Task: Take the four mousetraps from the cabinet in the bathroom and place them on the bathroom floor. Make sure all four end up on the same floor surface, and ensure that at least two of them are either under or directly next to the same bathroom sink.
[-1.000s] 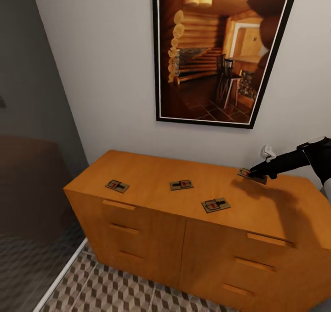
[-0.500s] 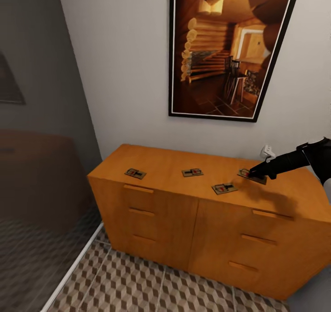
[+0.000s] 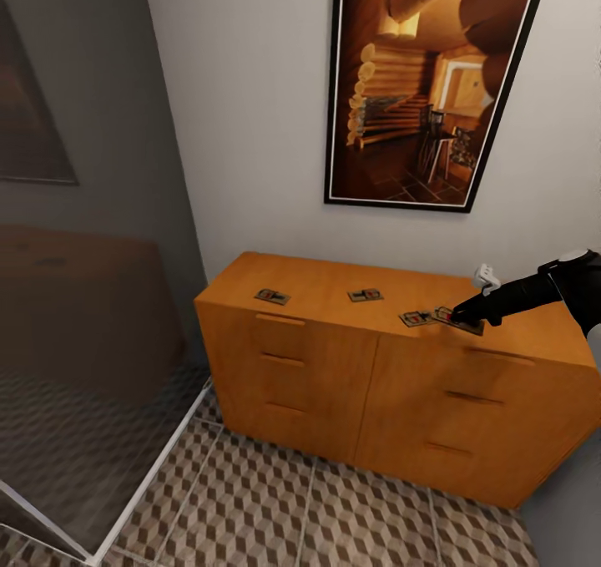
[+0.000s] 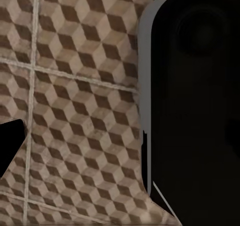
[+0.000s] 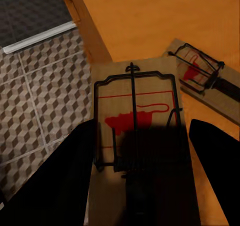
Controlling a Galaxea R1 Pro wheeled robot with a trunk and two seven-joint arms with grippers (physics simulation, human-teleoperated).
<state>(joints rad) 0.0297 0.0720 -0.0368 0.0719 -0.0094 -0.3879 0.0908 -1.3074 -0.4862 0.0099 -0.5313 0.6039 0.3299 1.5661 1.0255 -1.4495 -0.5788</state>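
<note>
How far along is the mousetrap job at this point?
Nothing is placed yet: no trap shows on the bathroom floor. In hand: the right gripper holds one mousetrap just above the cabinet. Left: three mousetraps lie on the cabinet top; all four must reach the floor, two by the sink.

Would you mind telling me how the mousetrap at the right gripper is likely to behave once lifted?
The mousetrap looks like a thin flat wooden board, so probably stiff and light. Flat, it shouldn't roll. Its raised wire could snag the neighbouring trap.
</note>
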